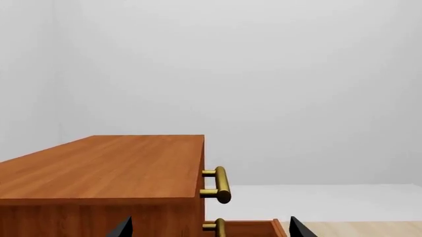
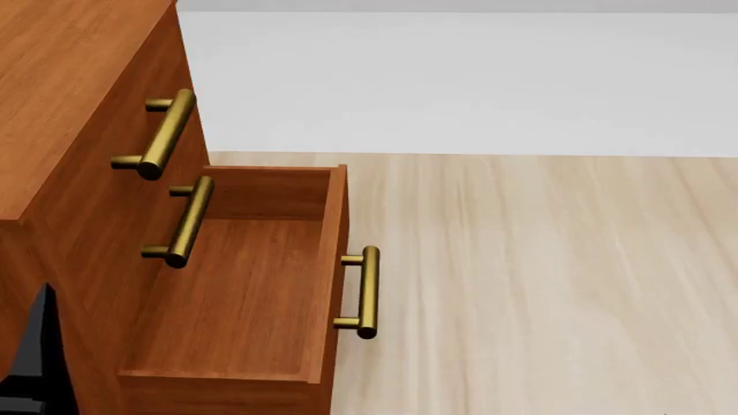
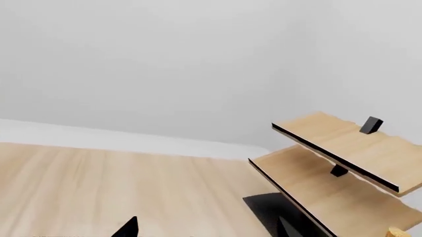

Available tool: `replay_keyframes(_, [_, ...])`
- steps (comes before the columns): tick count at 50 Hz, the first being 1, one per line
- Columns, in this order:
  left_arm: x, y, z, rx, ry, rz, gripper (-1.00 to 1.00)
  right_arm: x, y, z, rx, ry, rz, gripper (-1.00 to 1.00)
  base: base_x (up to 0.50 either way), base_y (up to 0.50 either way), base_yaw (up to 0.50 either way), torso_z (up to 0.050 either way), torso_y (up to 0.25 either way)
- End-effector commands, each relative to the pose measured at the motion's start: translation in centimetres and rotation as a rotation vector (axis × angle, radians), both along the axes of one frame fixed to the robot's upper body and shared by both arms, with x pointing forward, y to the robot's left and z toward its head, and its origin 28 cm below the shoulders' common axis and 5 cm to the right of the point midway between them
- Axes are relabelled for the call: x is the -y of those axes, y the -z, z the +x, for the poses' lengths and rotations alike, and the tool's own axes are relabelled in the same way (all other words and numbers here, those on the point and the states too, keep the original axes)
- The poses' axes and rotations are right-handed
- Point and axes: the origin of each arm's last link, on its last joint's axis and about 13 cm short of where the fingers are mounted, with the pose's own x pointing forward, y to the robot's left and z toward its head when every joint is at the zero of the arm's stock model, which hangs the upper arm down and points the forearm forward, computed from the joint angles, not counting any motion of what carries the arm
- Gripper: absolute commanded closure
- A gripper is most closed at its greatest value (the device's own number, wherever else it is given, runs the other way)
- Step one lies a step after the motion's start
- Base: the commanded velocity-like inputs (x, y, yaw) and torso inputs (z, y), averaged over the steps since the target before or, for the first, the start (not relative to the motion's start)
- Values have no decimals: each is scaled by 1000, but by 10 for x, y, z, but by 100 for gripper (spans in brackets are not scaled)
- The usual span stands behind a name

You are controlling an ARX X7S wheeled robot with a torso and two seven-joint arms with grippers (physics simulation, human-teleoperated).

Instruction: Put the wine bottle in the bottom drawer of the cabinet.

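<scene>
Since the bottom drawer (image 2: 248, 285) already stands pulled out and bare inside, the step in hand, as I judge it, is fetching the wine bottle, which I cannot make out for certain in any of the three views; where it stands cannot be told from here. The pale slanted rack (image 3: 343, 168), ahead of the right pincer (image 3: 207, 228) and off to one side in its wrist view, marks the likeliest place to look, though only two light-wood shelves and small black stops are visible on it.

To do this well, I would turn toward the rack until the bottle comes clearly into view, approach it level, and close on the body below the long neck, where glass gives the broadest hold. The drawer looks shallow, so the bottle will probably need laying on its side along the drawer's length.

The right pincer shows only two dark tips, set wide apart, with nothing between them. The left pincer (image 1: 211, 228) likewise shows two dark tips well apart and empty; the cabinet (image 1: 99, 168) lies just ahead of it, its top brass handle (image 1: 221, 185) beyond the gap between the tips.

No brand, label or writing is readable anywhere.
</scene>
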Motion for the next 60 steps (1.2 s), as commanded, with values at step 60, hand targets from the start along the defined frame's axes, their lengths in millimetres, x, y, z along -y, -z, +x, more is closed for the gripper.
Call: replay_keyframes(60, [-1,5,5,-11,-10,-1,-100,44,20,-10,-81,210,28,-100,0,0,0,0,0])
